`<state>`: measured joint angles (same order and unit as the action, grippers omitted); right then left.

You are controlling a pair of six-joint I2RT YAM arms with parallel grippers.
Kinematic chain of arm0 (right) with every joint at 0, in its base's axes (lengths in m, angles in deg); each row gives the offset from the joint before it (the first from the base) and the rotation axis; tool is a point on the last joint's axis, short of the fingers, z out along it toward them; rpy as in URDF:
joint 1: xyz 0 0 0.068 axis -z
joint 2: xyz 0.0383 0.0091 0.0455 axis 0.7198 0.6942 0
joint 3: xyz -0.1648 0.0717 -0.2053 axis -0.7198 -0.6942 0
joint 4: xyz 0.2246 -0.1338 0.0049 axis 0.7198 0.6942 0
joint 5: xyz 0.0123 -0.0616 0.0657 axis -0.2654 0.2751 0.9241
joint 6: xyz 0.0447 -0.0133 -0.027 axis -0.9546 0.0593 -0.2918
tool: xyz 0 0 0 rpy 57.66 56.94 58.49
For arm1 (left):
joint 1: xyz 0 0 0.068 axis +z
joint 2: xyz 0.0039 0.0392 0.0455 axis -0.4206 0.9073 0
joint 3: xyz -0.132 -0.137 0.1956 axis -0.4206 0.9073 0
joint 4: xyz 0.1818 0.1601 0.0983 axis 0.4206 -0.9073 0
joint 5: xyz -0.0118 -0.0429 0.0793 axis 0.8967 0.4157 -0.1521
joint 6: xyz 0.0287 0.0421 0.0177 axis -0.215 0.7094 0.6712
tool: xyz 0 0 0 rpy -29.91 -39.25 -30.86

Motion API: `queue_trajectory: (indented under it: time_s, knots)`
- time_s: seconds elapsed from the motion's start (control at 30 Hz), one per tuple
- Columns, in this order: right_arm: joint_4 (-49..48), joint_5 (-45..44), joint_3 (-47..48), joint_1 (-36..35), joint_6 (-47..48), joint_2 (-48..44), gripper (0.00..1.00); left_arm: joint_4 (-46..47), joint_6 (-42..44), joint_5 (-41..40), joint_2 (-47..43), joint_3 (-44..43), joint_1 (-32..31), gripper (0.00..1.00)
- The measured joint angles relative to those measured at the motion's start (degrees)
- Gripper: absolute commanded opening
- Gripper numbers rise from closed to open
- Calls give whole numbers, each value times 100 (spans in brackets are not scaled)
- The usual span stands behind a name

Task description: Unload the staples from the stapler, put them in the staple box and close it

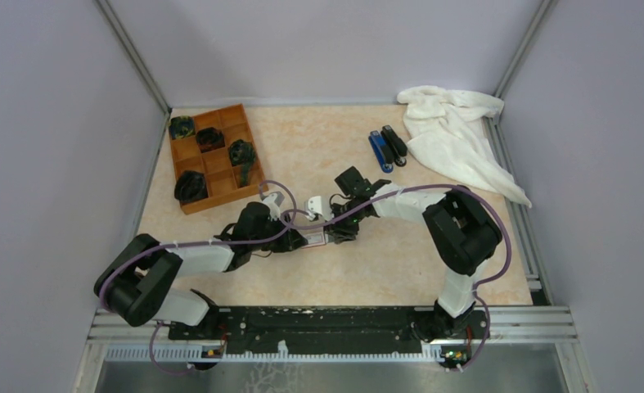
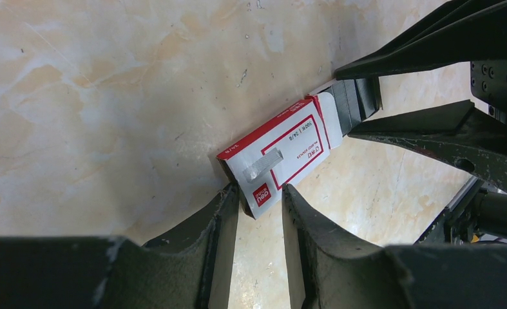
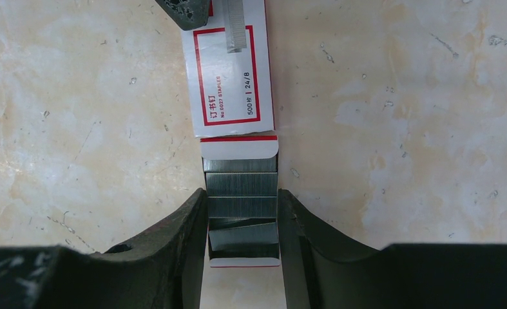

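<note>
Left wrist view: the left gripper (image 2: 258, 205) pinches the white-and-red staple box (image 2: 296, 138), with the loose staples (image 2: 263, 163) lying on its top face. Right gripper (image 3: 241, 222) clamps the pulled-out tray (image 3: 241, 148). That strip looks light, brittle and slippery; I'd take it by its long sides.

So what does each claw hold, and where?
The left claw grips the staple box's sleeve by its end; the right claw grips the pulled-out tray by its sides.

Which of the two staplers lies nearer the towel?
The black stapler; the blue stapler lies on its far side from the towel.
</note>
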<state>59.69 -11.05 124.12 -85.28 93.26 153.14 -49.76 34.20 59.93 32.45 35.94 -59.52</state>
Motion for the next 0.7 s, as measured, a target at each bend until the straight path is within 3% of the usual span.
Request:
queue_trajectory:
  time_s: [0.7]
  knots:
    - [90,254,0,44,-256,0,28,-39,11,92,103,-103,31,39]
